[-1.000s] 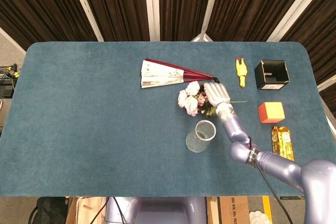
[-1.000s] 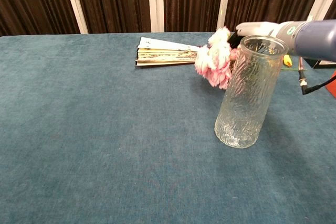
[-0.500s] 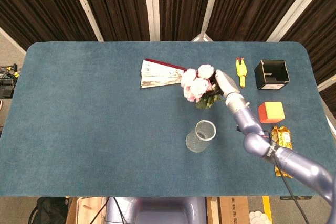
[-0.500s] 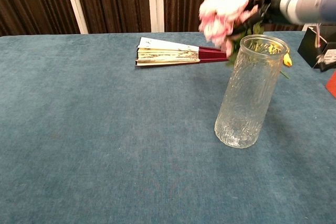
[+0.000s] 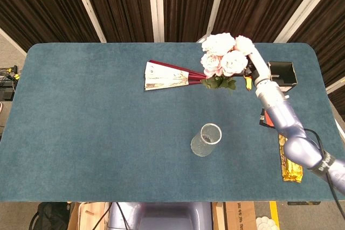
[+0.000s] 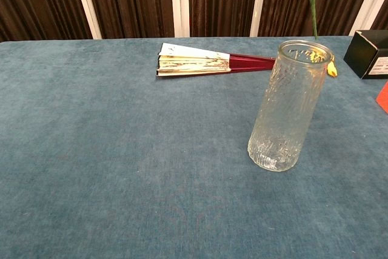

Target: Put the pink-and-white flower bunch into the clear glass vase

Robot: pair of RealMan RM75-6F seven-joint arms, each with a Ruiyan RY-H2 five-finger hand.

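Raised well up since a second ago: the pink-and-white flower bunch (image 5: 223, 57), which lay on the table by the fan, now hangs in the air, blooms toward the far edge, green leaves below them. The right hand (image 5: 255, 63) has climbed with it and grips the stems; the hand is mostly hidden behind the blossoms, so how the fingers lie I cannot tell.

Chest view: only the lower leaves and one thin green stem (image 6: 313, 10) show, hanging down from the top edge, its tip behind the rim of the clear glass vase (image 6: 288, 106). The blooms are out of that picture.

Vase stands upright on the blue table (image 5: 97, 111), near the middle, nothing in it. From above, it sits well apart from the bunch, nearer the robot.

Folded fan (image 5: 172, 75) lies flat beyond the vase, red handle pointing right. Black box (image 5: 279, 76) sits at the far right, open top. Orange block (image 5: 262, 118) is mostly hidden under the right forearm. Gold-wrapped packet (image 5: 291, 160) lies near the right edge. Yellow toy (image 6: 331, 70) shows just past the vase's rim in the chest view.

Left hand: not seen in either view.
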